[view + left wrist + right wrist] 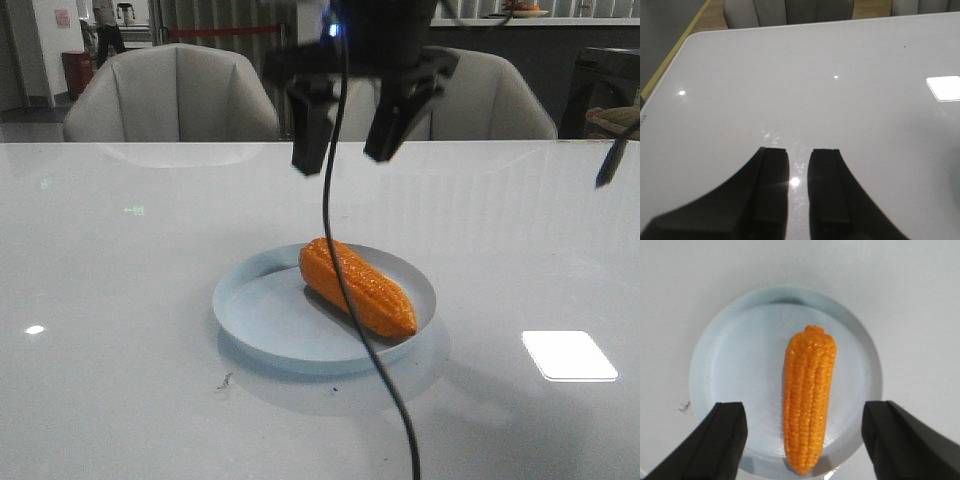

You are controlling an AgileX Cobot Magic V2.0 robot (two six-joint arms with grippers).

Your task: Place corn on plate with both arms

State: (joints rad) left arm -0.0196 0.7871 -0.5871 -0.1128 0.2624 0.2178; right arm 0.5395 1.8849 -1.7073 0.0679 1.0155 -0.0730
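The orange corn (358,286) lies on its side on the pale blue plate (260,310), slanting across the plate's middle. My right gripper (347,135) hangs well above the plate, open wide and empty, its thin black cable (340,270) dropping in front of the corn. In the right wrist view the corn (808,412) lies on the plate (735,365) below and between the two spread fingers (725,440), untouched. My left gripper (799,175) is over bare table; its jaws stand a narrow gap apart with nothing between them. It does not show in the front view.
Two pale chairs (175,95) stand behind the table's far edge. A flat white square (568,355) lies on the glossy white table to the right of the plate. A thin dark object (610,160) pokes in at the right edge. The table's left edge (670,65) shows in the left wrist view.
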